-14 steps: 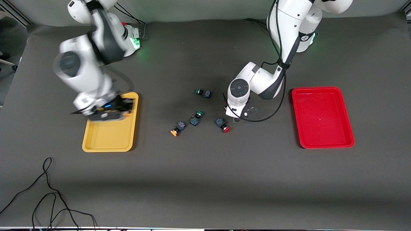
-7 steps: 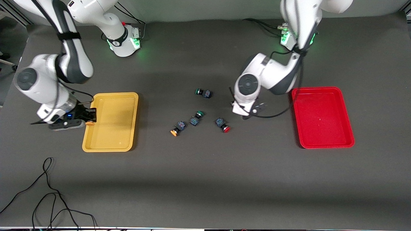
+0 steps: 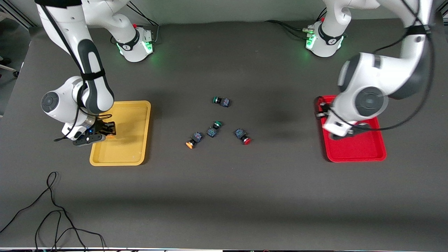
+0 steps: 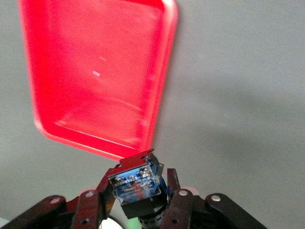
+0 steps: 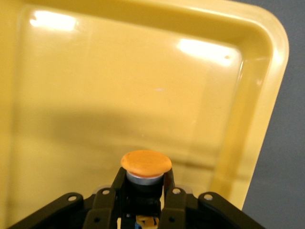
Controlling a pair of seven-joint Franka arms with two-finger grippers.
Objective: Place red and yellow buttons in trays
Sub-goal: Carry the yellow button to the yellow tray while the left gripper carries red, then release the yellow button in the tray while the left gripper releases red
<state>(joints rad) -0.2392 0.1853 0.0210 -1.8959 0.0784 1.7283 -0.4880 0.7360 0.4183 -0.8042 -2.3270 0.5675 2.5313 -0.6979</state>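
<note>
The right pincer (image 3: 105,133) was closed on a yellow-capped button (image 5: 146,164), cap outward, over the yellow tray (image 3: 120,159), seemingly so it could be dropped inside. The left pincer (image 3: 341,132) was clamped on a dark-bodied button (image 4: 136,182) over the red tray (image 3: 355,154), its cap hidden, probably for the same reason. On the counter (image 3: 224,196) between the trays lay a red-capped button (image 3: 243,136), a second yellow-capped button (image 3: 193,140) and two green-capped buttons (image 3: 221,101).

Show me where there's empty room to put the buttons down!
Both trays are bare inside: the yellow tray under the right gripper, the red tray under the left gripper. It is crowded mid-table, around the green-capped switches between the trays.
</note>
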